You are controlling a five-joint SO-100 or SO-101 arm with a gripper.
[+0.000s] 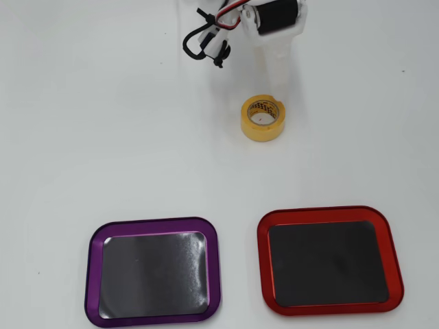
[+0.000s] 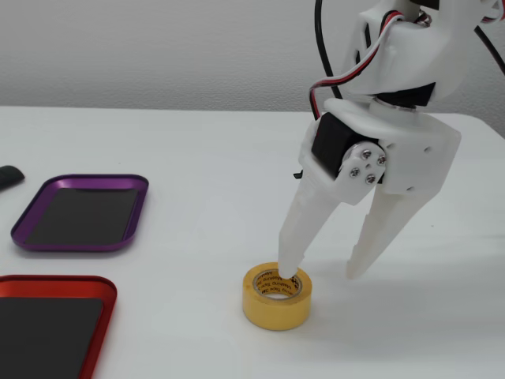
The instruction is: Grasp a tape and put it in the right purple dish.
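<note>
One white finger of the spread two-finger gripper [image 2: 323, 276] hovers above the flat-lying small yellow tape roll's [image 2: 276, 296] rim, other finger outside its wall

Plain white tabletop [image 2: 197, 158] under even, soft light, faint shadows on its surface, pale grey textured wall [image 2: 158, 47] rising directly behind the table's far edge

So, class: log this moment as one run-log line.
phase: reaching | gripper: open, one finger tip above tape rim, other outside | tape: flat on table, not lifted | purple dish: empty | red dish: empty
</note>
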